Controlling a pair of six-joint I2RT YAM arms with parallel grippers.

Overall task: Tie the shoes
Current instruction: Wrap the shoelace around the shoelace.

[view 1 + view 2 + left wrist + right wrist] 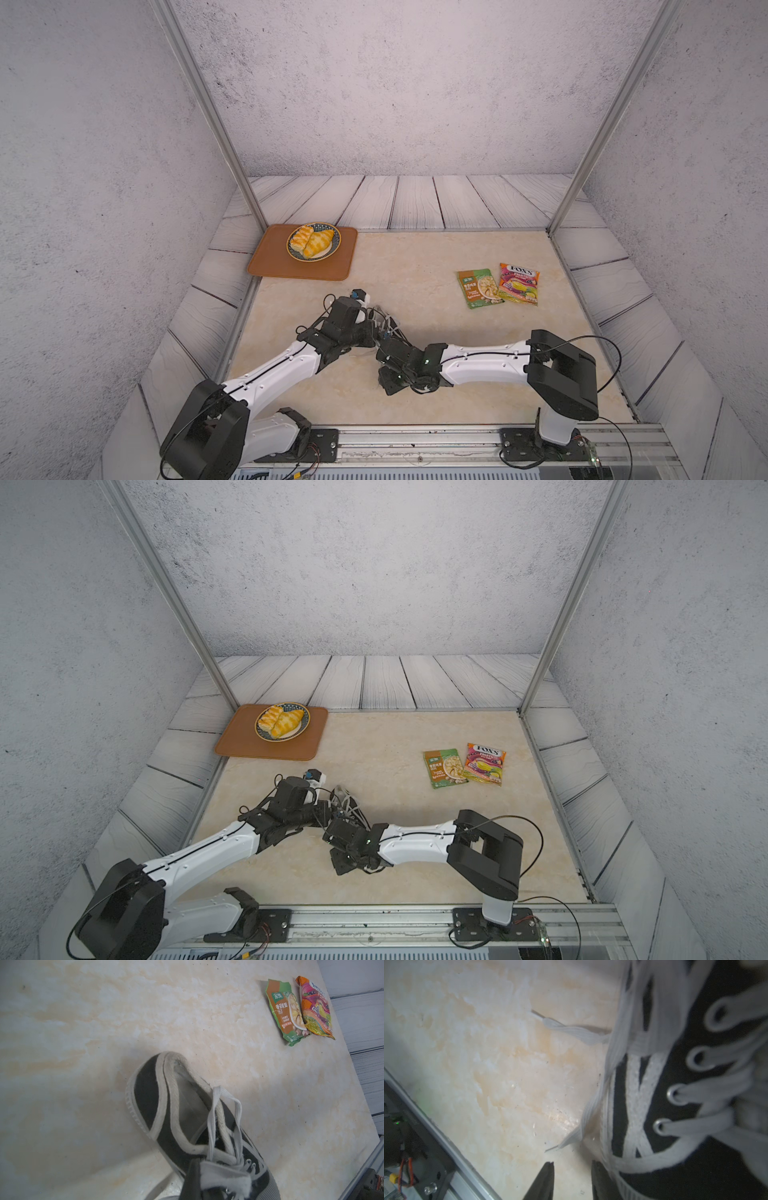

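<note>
The left gripper (207, 1178) clamps the flat white laces (214, 1118), the right gripper (572, 1176) gapes empty beside the black canvas sneaker (149, 1093), which the arms largely cover in both top views, with the green foil packet (480, 289), pink candy packet (519, 284) and brown tray (270, 266) well apart.

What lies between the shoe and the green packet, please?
Nothing: only bare tabletop separates the shoe from the green packet, as the left wrist view shows.

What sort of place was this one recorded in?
Probably a staged robot test booth rather than a real room: concrete-print wall panels hung on aluminium posts, a marble-look tabletop ringed by plank-print boards, and the left arm and right arm bolted to a metal rail along its front edge.
</note>
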